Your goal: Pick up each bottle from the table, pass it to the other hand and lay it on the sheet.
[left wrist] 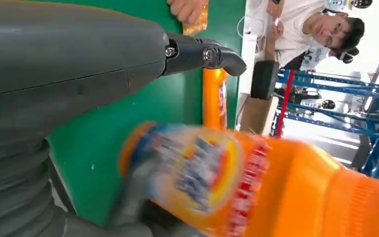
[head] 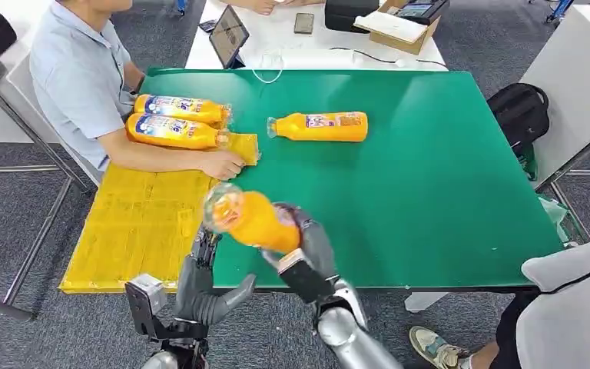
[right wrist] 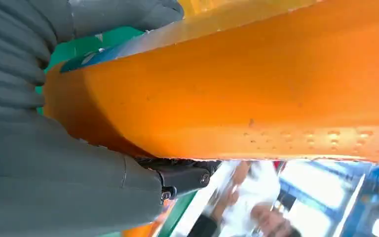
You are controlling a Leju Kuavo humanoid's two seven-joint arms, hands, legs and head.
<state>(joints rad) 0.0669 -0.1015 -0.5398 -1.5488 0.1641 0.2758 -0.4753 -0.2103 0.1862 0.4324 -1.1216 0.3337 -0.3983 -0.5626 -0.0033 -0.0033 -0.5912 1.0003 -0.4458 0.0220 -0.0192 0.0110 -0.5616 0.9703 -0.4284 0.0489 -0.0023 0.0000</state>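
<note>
Orange bottle (head: 253, 220) gripped by right hand (head: 307, 257), left hand (head: 200, 288) spread beneath — wrist view blurs label.

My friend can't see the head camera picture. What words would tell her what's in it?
The right robot hand holds an orange bottle above the green table, with the left robot hand just beside it. Two bottles lie on the yellow sheet by a seated person's arm; another bottle lies on the table.

Bottle labels (head: 175, 105) too blurred; no legible text anywhere.
</note>
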